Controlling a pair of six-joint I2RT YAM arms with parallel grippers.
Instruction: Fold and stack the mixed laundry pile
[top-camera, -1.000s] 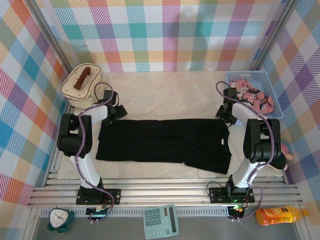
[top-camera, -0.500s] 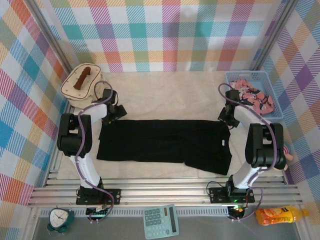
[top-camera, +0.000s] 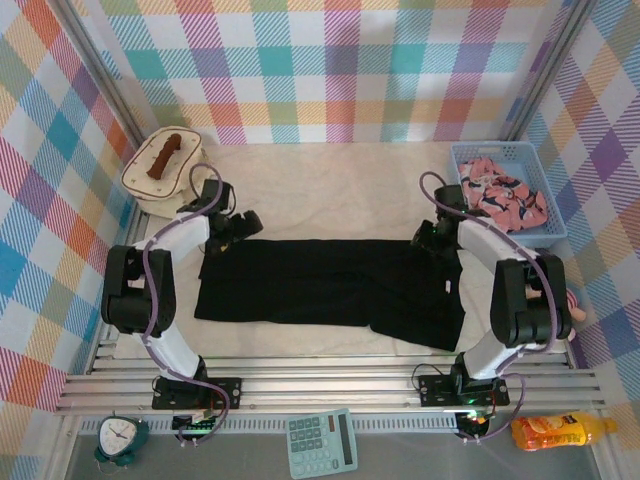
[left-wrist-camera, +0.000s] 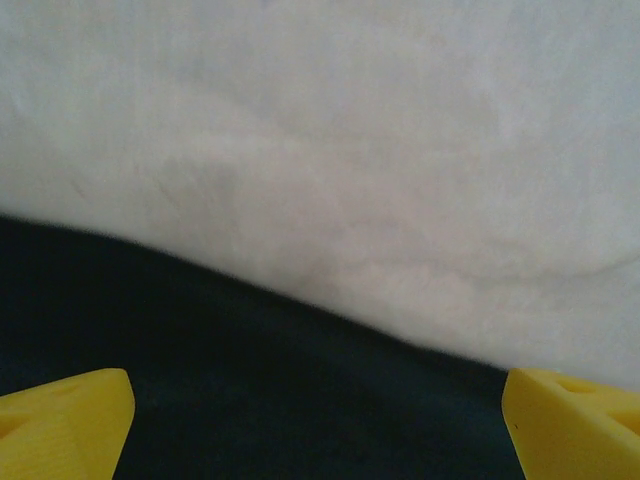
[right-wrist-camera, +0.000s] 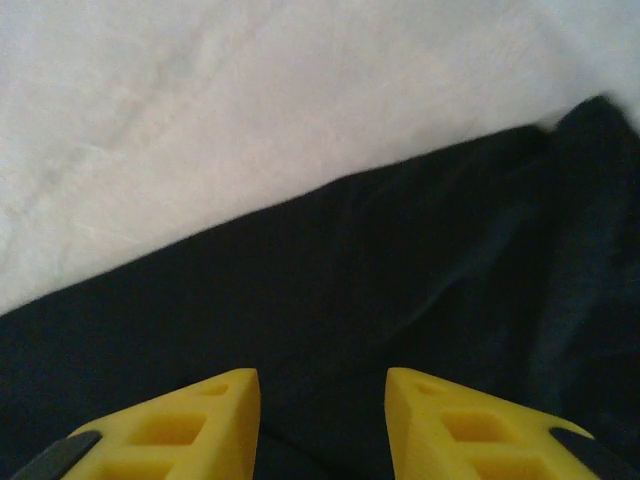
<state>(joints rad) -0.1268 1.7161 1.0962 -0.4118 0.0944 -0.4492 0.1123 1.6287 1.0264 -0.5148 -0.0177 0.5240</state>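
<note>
The black shirt lies spread flat in a wide band across the middle of the table. My left gripper hovers at its far left corner. In the left wrist view the gripper is open, its yellow fingertips far apart over the shirt's edge. My right gripper is over the far right corner. It is open, with black cloth lying loose below the gap. The pink printed garment sits bunched in the basket.
A light-blue mesh basket stands at the back right and a cream quilted bag with a brown handle at the back left. A white cloth covers the table. A calculator, a clock and an orange bottle lie beyond the front rail.
The right gripper has opened from shut and let go of the shirt's far right corner. The left jaws have spread wider. Both grippers have shifted slightly inward along the far edge.
</note>
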